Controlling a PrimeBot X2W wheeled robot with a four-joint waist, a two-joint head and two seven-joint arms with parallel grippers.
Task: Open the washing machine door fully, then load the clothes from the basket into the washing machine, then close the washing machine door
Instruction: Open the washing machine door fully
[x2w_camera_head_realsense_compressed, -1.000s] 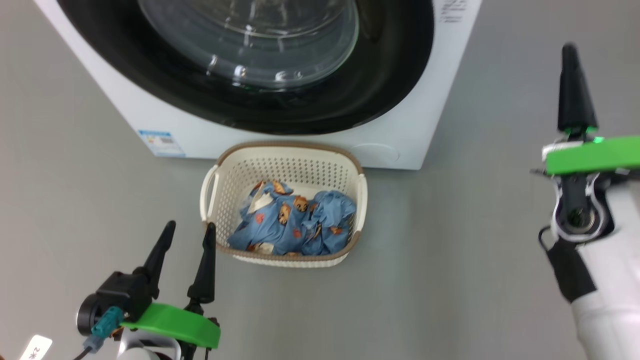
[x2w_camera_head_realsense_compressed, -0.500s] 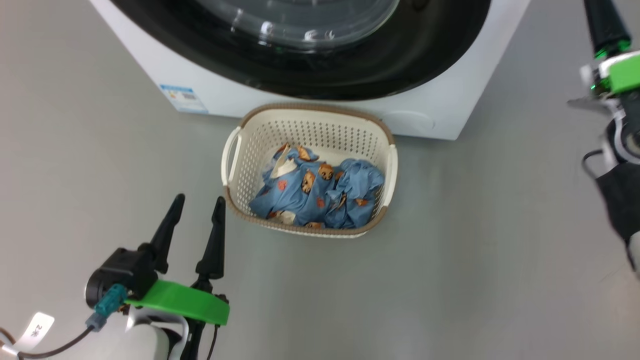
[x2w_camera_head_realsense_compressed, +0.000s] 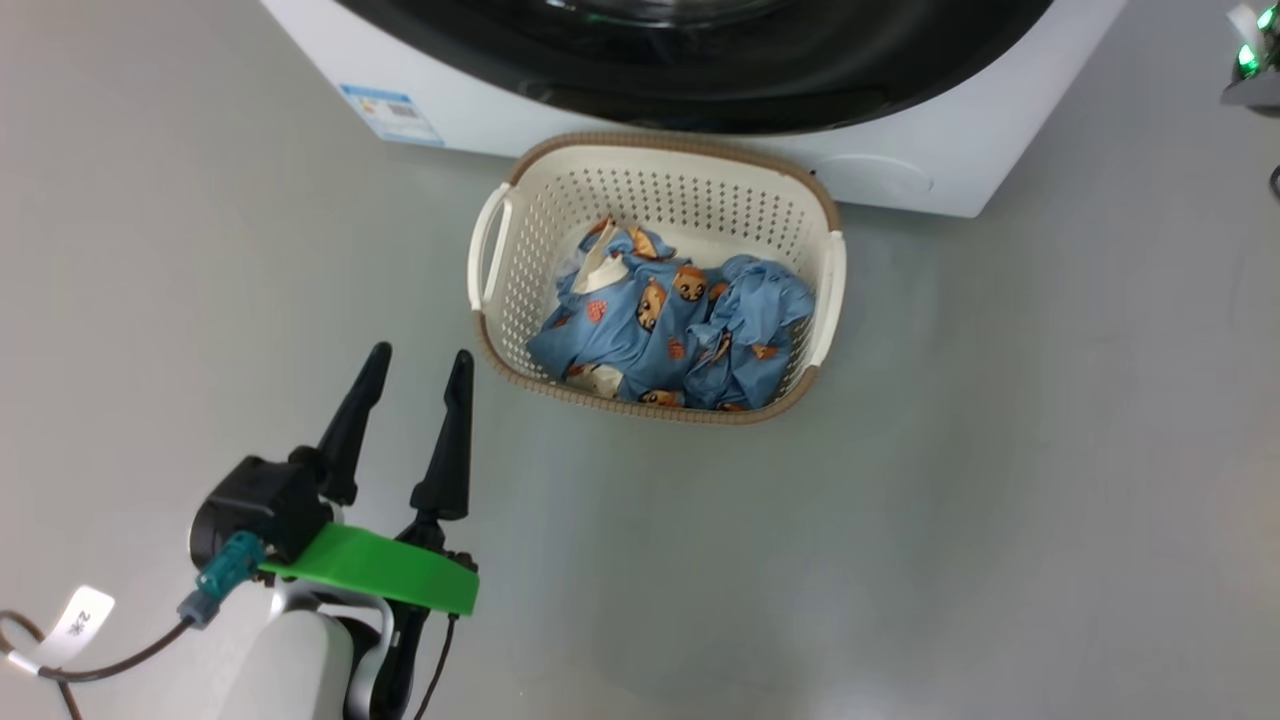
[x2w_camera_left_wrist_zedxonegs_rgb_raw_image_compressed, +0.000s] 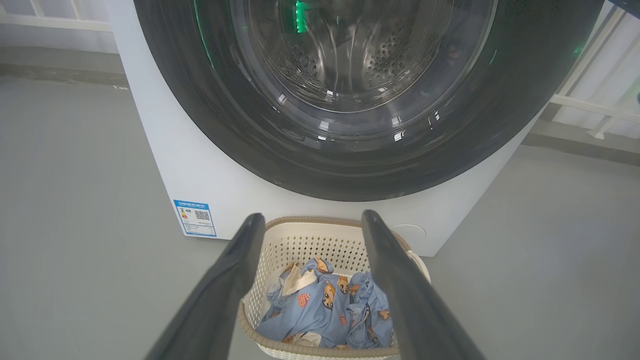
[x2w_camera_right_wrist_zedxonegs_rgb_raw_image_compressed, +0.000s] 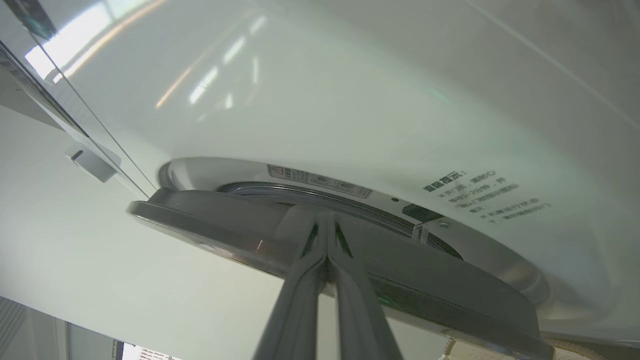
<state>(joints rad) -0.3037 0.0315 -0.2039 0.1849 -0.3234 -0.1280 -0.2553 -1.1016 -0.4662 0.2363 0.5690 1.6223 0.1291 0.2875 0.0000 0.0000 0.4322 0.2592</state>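
Clothes (x2w_camera_head_realsense_compressed: 680, 330) lie bunched in the basket (x2w_camera_head_realsense_compressed: 660, 180), which stands on the grey floor (x2w_camera_head_realsense_compressed: 1000, 450) just in front of the washer (x2w_camera_head_realsense_compressed: 470, 110), its far rim close to the white front panel below the door (x2w_camera_head_realsense_compressed: 700, 60). A blue label (x2w_camera_head_realsense_compressed: 390, 113) sits low on the washer's front, left of the basket. The left claw (x2w_camera_head_realsense_compressed: 421, 354) hangs open above the floor just left of the basket's near corner, its two fingers spread and holding nothing. In the left wrist view those fingers frame the basket and the door beyond. From there the door looks flat against the washer, and the steel drum (x2w_camera_left_wrist_zedxonegs_rgb_raw_image_compressed: 350, 50) shows through its glass. The right claw (x2w_camera_right_wrist_zedxonegs_rgb_raw_image_compressed: 325, 222) is closed, its two fingers pressed together with nothing seen between them, and their tips meet the grey edge of the door where it stands off the white front. Whether the tips reach behind that edge I cannot tell. Beside them a strip of print (x2w_camera_right_wrist_zedxonegs_rgb_raw_image_compressed: 320, 181) runs along the ring behind the door.
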